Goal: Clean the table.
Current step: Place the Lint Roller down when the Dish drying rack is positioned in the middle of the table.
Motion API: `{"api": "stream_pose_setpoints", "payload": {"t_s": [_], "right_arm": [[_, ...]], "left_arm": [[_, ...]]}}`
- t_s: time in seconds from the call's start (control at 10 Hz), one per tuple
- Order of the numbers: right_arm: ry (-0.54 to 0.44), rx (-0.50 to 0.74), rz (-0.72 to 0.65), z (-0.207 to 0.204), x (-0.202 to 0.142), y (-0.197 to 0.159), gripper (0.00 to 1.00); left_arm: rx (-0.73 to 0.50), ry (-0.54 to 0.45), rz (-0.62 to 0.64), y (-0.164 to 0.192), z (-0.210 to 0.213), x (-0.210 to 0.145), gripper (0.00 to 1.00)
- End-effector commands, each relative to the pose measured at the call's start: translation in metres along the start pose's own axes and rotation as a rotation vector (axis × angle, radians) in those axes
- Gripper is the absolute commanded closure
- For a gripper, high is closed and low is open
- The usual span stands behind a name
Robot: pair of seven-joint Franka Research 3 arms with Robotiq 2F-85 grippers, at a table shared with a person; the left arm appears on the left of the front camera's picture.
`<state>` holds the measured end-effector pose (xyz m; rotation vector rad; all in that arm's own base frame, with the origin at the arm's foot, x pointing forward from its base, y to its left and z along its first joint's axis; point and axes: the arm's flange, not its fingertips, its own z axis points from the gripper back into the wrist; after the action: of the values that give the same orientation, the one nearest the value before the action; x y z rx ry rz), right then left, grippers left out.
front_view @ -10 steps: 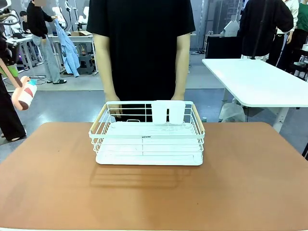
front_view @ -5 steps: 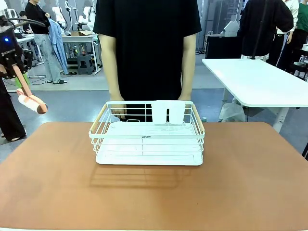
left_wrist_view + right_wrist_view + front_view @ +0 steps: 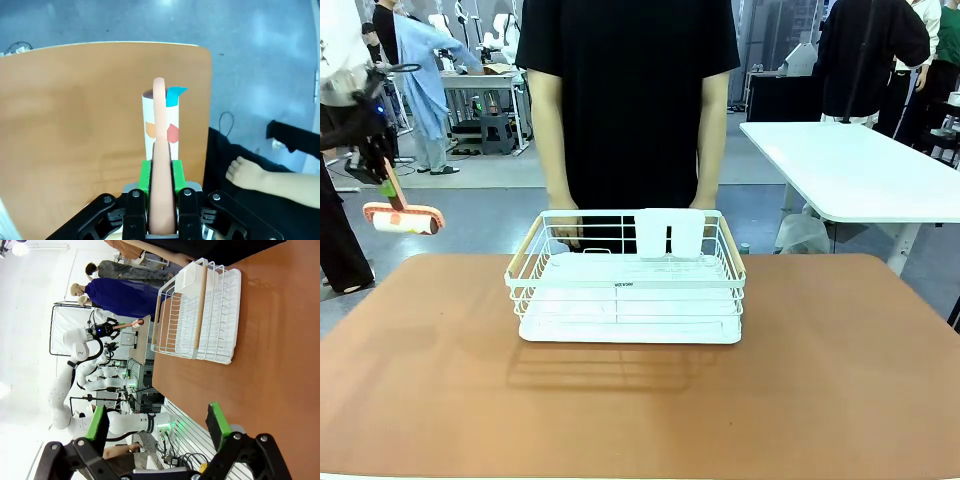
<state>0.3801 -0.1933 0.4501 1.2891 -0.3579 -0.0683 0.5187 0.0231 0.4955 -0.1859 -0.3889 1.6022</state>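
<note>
Table with the reddish-brown top filled the near half of the front view, wide, rounded corners. White wire rack sat on it toward the far middle, wooden handles at its two ends, a white cup-like holder hooked on its far rim. Person in a black shirt stood at the far edge right behind the rack, one hand touching or just beside the rack's far-left corner; contact hard to confirm.

Left gripper hung up at the far left, well above the table's far-left corner region. Its fingers were clenched on the pinkish handle of a lint roller; roller head hung below the gripper, roughly level, above the table. In the left wrist view the handle ran straight up between the green pads, and the white roll with orange, red and blue marks sat over the table's corner region, tabletop below it. A person's hand and dark clothing showed at the right of that view, off the table.

Right gripper showed in the right wrist view, fingers released and spread wide, nothing between the green pads. It was over the near part of the table, well apart from the rack. A white-topped table stood at the far right on the floor, separate.
</note>
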Motion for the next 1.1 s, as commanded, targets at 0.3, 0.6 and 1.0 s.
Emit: {"api": "stream_pose_setpoints", "payload": {"t_s": [0.3,0.6,1.0], "right_arm": [[-0.005,0.020,0.023,0.000,0.001,0.002,0.00],[-0.005,0.020,0.023,0.000,0.001,0.002,0.00],[-0.005,0.020,0.023,0.000,0.001,0.002,0.00]], "left_arm": [[0.010,0.074,-0.001,-0.008,-0.061,-0.019,0.79],[0.011,0.115,-0.027,-0.005,-0.104,-0.022,0.79],[0.008,0.141,-0.033,0.004,-0.126,-0.025,0.79]]}}
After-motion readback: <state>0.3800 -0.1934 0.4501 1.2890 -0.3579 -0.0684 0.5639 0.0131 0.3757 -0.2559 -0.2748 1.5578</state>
